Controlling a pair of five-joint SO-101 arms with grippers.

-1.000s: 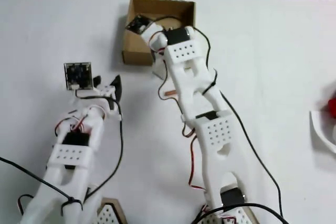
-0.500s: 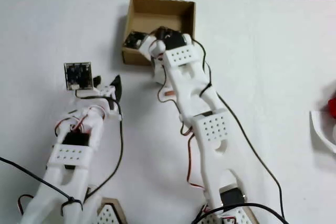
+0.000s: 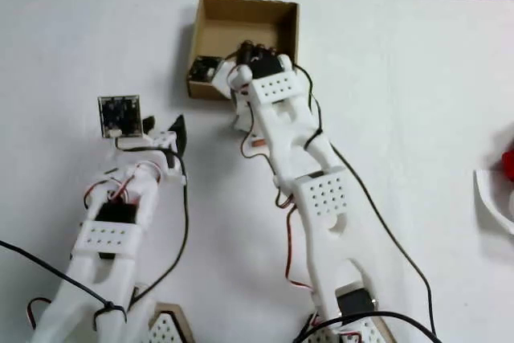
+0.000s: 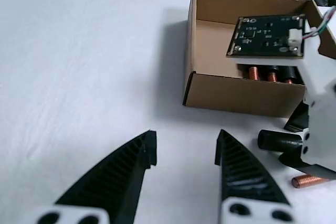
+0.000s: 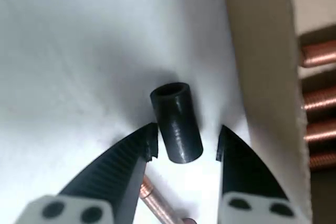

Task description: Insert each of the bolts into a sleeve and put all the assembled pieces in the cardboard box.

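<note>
The black sleeve point(image 5: 177, 121) lies on the tabletop point(image 3: 418, 62) just beside the cardboard box point(image 3: 245, 7), between the spread, unclenched jaws of the right gripper point(image 5: 186, 141). A copper bolt point(image 5: 157, 200) lies near it. Copper-ended pieces point(image 5: 320, 100) sit in the box. The left gripper point(image 4: 186, 148) is likewise spread, nearer the tabletop's front edge.

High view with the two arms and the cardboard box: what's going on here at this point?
The right gripper sits just outside the cardboard box, jaws open on either side of a black sleeve lying on the table, not yet closed on it. A loose copper bolt lies on the table right by it. Several copper bolts are already inside the box. The left gripper, also open, hovers over bare table off to the side, holding nothing.
</note>
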